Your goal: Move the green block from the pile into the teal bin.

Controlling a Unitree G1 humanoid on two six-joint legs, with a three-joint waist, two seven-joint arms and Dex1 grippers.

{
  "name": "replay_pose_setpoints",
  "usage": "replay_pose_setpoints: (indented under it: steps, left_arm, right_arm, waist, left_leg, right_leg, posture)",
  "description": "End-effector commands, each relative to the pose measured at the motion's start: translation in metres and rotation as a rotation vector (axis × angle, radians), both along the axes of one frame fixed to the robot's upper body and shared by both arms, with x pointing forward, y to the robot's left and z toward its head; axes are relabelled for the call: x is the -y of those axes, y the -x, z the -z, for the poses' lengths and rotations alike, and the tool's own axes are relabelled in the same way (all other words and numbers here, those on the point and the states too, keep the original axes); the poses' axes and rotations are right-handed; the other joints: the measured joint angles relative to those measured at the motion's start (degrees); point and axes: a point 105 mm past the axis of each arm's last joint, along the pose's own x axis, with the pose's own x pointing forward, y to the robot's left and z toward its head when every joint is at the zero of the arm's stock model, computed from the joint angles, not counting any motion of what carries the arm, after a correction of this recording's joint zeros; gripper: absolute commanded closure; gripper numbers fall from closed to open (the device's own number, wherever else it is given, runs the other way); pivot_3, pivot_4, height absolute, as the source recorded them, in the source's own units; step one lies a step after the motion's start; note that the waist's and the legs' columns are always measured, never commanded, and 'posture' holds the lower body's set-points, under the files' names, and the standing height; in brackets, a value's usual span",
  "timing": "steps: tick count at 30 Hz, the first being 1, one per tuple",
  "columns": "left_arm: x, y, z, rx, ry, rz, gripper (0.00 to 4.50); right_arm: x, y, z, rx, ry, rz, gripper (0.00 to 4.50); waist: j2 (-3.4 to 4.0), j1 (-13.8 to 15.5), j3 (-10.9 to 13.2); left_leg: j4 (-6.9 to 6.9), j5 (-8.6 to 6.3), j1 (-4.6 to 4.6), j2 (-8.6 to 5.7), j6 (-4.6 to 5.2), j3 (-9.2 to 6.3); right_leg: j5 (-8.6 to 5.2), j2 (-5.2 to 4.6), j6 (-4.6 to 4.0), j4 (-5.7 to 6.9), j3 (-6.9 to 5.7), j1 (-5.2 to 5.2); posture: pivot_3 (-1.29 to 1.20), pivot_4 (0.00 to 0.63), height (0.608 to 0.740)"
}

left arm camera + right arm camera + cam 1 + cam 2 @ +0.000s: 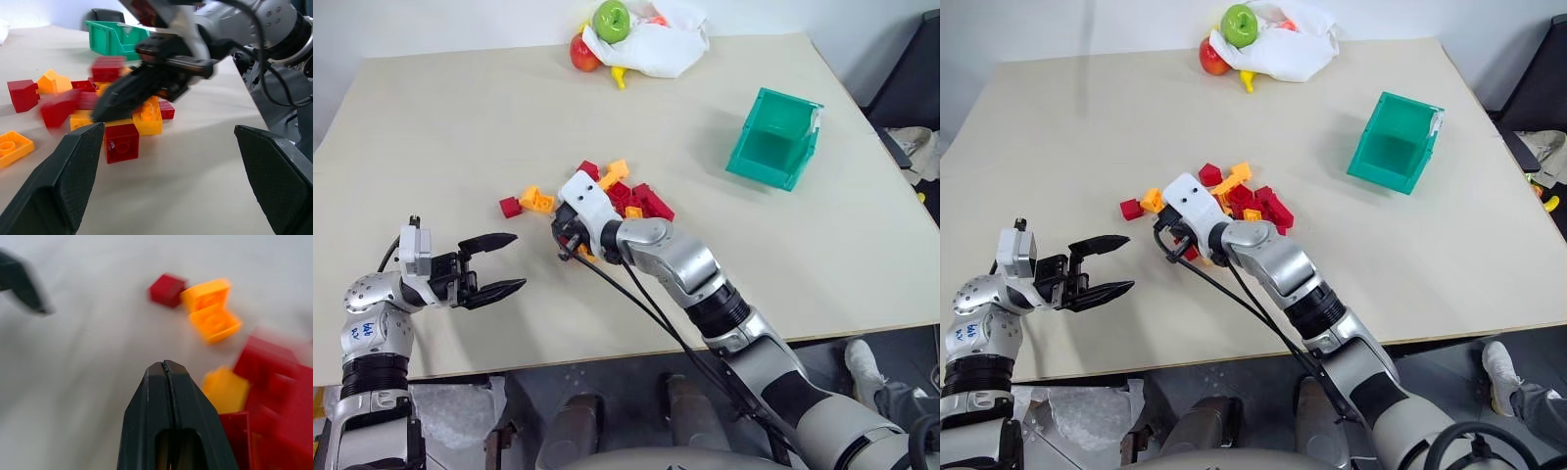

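The pile [628, 196] of red and orange-yellow bricks lies mid-table. The green block is hidden from view. My right gripper [565, 245] is shut with nothing between its fingers, its tip low at the pile's near left edge; in the left wrist view it [101, 115] points down over a red brick [121, 143] and a yellow brick [149, 116]. To the left of the pile, apart from it, my left gripper [521, 260] is open and empty just above the table. The teal bin [762, 172] stands at the back right, upright, its open top showing.
A loose red brick [510, 207] and an orange brick [536, 200] lie left of the pile. At the far edge are a green apple [612, 20], a red apple [583, 54] and a white bag [658, 44]. The table's front edge runs close below both grippers.
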Motion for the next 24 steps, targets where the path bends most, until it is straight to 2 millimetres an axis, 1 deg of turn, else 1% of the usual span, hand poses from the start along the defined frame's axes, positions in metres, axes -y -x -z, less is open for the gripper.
replay_pose_setpoints:
  steps: [1,6,11,16,20,22,24]
  left_arm:
    - [-0.001,0.002,-0.007,0.047,0.001,0.001,0.0]
    - [0.0,0.0,-0.008,0.051,0.004,-0.003,0.0]
    - [0.002,-0.003,-0.009,0.06,0.008,-0.001,0.0]
    - [0.002,-0.005,-0.01,0.067,0.009,0.005,0.0]
    - [0.003,-0.005,-0.011,0.067,0.009,0.018,0.0]
    - [0.004,-0.005,-0.012,0.068,0.009,0.025,0.0]
    - [0.005,-0.005,-0.012,0.069,0.011,0.036,0.0]
  right_arm:
    - [0.031,-0.02,0.001,0.034,0.052,0.116,4.47]
    - [0.058,-0.025,-0.003,0.06,0.114,0.162,4.47]
    - [0.092,-0.019,-0.01,0.097,0.18,0.173,4.47]
    - [0.113,0.002,-0.034,0.124,0.141,0.088,4.47]
    - [0.129,0.031,-0.042,0.075,0.076,-0.056,4.47]
    - [0.141,0.039,-0.044,0.059,0.062,-0.08,4.47]
    - [0.16,0.044,-0.046,0.044,0.05,-0.08,4.47]
  waist:
    - [0.0,0.2,0.0]
    - [-0.03,0.5,0.0]
    - [-0.01,0.4,0.0]
    - [0.0,0.5,0.0]
    - [0.0,0.5,0.0]
    - [0.0,0.6,0.0]
    - [0.0,0.6,0.0]
  left_leg:
    - [0.01,0.0,0.0,-0.02,0.0,-0.01]
    - [0.08,0.02,0.0,-0.16,0.06,-0.13]
    - [0.0,0.02,-0.04,-0.08,0.04,-0.11]
    - [0.02,0.02,-0.07,-0.11,0.05,-0.06]
    - [-0.01,0.02,-0.08,-0.05,0.05,-0.04]
    - [-0.02,0.01,-0.08,-0.05,0.06,-0.03]
    - [-0.01,0.0,-0.07,-0.05,0.07,-0.02]
  right_leg:
    - [0.0,-0.01,0.0,0.01,0.0,0.01]
    - [0.01,-0.09,0.0,0.01,0.0,0.1]
    - [0.0,-0.04,-0.01,-0.02,-0.04,0.03]
    - [0.0,-0.06,0.0,-0.06,-0.02,0.03]
    - [0.0,-0.04,0.0,-0.14,-0.04,0.04]
    - [0.0,-0.05,0.0,-0.19,-0.05,0.06]
    - [0.01,-0.05,0.01,-0.22,-0.05,0.09]
  posture:
    - [0.0,0.15,0.74]
    - [0.0,0.15,0.74]
    - [0.0,0.15,0.74]
    - [0.0,0.15,0.74]
    - [0.0,0.15,0.74]
    - [0.0,0.15,0.74]
    - [0.0,0.15,0.74]
